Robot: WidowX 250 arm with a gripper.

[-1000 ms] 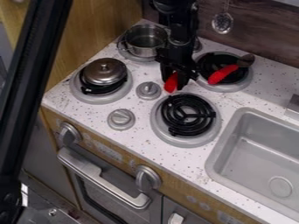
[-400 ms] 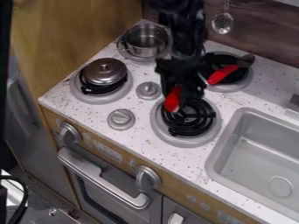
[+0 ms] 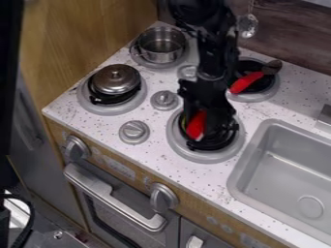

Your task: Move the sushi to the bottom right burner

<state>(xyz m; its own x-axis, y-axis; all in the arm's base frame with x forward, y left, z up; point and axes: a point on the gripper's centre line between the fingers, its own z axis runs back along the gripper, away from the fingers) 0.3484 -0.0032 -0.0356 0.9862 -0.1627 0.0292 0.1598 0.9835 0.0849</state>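
sushi (image 3: pixel 196 125): gripped in end effector (image 3: pixel 207 130), over bottom right burner (image 3: pixel 194 154) | handling: judged light, slightly soft; mid-body hold, gentle squeeze advised | margins: sink rim (image 3: pixel 248 157) near on right, knob (image 3: pixel 134 132) on left; room judged adequate toward worktop (image 3: pixel 158 156) front edge

From my end the counter (image 3: pixel 152 150) reads white, flecked with dark specks, over a tan wood-grain front. I see bright red with a pale tip on the sushi (image 3: pixel 196 125), against my black gripper (image 3: pixel 208 127). The pot (image 3: pixel 160 54) by the back left corner and the lid (image 3: pixel 115 77) by the left edge are silver. Toward the right edge, the sink (image 3: pixel 278 179) is plain grey; the back wall (image 3: pixel 294 41), streaked dark brown.
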